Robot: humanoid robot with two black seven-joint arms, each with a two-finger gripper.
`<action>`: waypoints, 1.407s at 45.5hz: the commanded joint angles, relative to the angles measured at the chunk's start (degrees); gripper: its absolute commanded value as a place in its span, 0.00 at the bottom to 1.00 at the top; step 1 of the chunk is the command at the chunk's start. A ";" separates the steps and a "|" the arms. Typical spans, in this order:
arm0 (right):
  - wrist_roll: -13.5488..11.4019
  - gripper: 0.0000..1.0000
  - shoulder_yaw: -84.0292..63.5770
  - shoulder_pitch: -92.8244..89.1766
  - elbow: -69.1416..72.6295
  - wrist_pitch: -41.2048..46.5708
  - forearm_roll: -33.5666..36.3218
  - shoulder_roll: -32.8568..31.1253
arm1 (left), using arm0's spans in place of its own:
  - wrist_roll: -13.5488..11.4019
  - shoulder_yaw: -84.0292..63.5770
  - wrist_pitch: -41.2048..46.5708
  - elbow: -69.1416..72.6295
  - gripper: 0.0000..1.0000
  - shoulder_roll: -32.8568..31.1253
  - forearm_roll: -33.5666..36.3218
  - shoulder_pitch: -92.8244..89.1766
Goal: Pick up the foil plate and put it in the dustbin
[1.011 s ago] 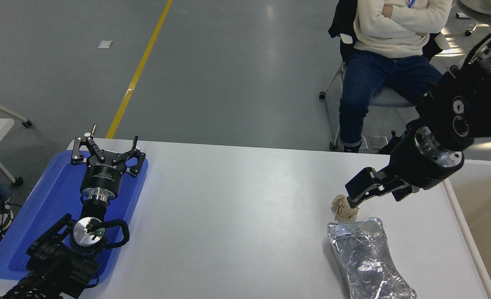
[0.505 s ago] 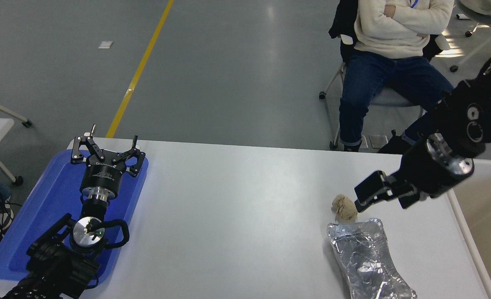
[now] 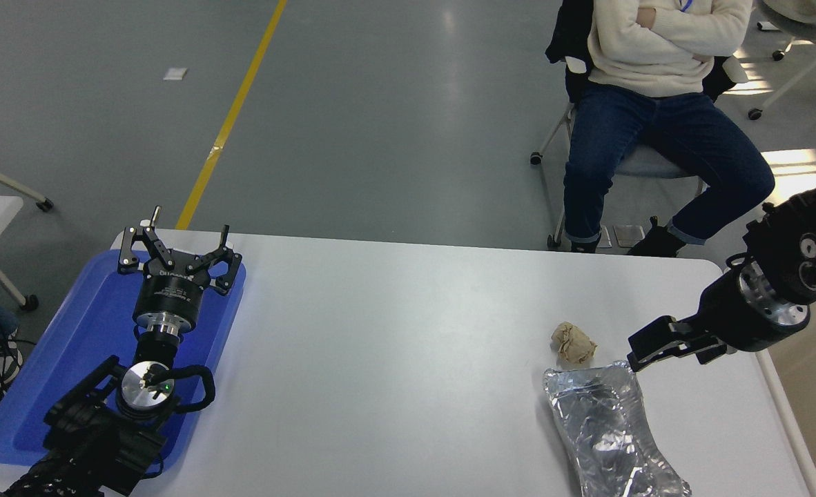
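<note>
While not yet grasped, foil plate (image 3: 612, 431) lying on counter (image 3: 408, 359), paper ball (image 3: 574, 343) just beyond. Right end effector (image 3: 639, 353) just off plate's far corner, aperture indeterminate. Recommended: pinch far rim, avoid ball.

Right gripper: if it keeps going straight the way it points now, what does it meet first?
Likely the far-right corner of the foil plate, just ahead of the right gripper. The paper ball lies further along; height above the table is unclear.

Silver foil plate (image 3: 608, 435) – tan paper ball (image 3: 573, 343) – blue tray (image 3: 70, 359)
</note>
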 commanded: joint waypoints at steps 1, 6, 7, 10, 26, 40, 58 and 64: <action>-0.07 1.00 3.46 -13.16 -9.55 -3.79 -3.19 0.00 | 0.04 0.01 -0.09 0.00 1.00 0.00 0.08 0.00; -0.07 1.00 5.31 -18.44 -13.15 -4.76 -5.74 0.00 | 0.04 0.01 -0.09 0.00 1.00 0.00 0.00 0.00; 0.02 1.00 5.75 -19.14 -13.42 -4.76 -5.92 -0.09 | 0.04 0.01 -0.09 0.00 1.00 0.00 0.00 0.00; 0.02 1.00 7.77 -22.31 -14.91 -4.85 -6.10 -0.09 | 0.04 0.01 -0.09 0.00 1.00 0.00 0.00 0.00; -0.07 1.00 13.31 -33.38 -23.44 -5.46 -9.17 0.88 | 0.04 0.01 -0.09 0.00 1.00 0.00 0.00 0.00; -0.07 0.98 14.80 -38.49 -28.19 -7.22 -12.07 2.11 | 0.04 0.01 -0.09 0.00 1.00 0.00 0.00 0.00; 0.11 0.19 15.68 -38.93 -28.72 -7.93 -12.07 2.20 | 0.04 0.01 -0.09 0.00 1.00 0.00 0.08 0.00; 0.11 0.00 15.68 -38.93 -28.54 -8.54 -13.12 2.11 | 0.04 0.01 -0.09 0.00 1.00 0.00 0.08 0.00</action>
